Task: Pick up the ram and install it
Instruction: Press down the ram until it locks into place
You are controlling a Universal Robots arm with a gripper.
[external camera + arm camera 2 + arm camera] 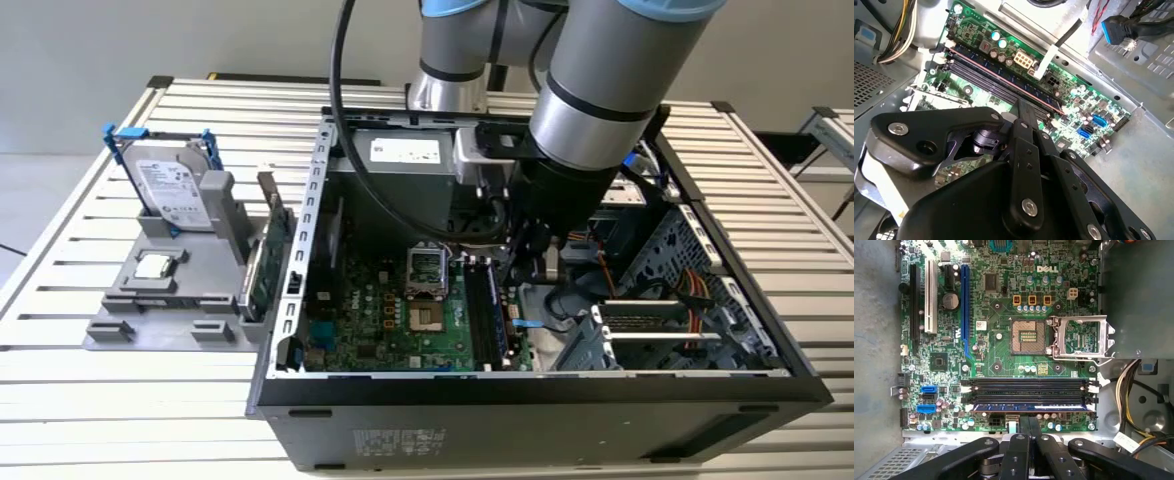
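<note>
The ram (1059, 407) is a slim bluish stick lying along the outermost of the black memory slots (1029, 385) on the green motherboard (999, 350). It also shows as a long thin strip (989, 69) in the second wrist view and edge-on (498, 315) in the exterior view. My gripper (1029, 420) is shut, its two fingers pressed together, with the tips at the middle of the ram's top edge (1024, 105). The fingers do not straddle the stick. In the exterior view the gripper (537, 272) is down inside the open computer case (534, 385).
A CPU socket (1026, 335) with its open metal latch (1081, 337) lies beside the slots. Cable bundles (1134, 390) hang near one slot end. Outside the case, at the exterior view's left, a grey fixture (160, 300) holds a silver hard drive (174, 190) and a green card (267, 260).
</note>
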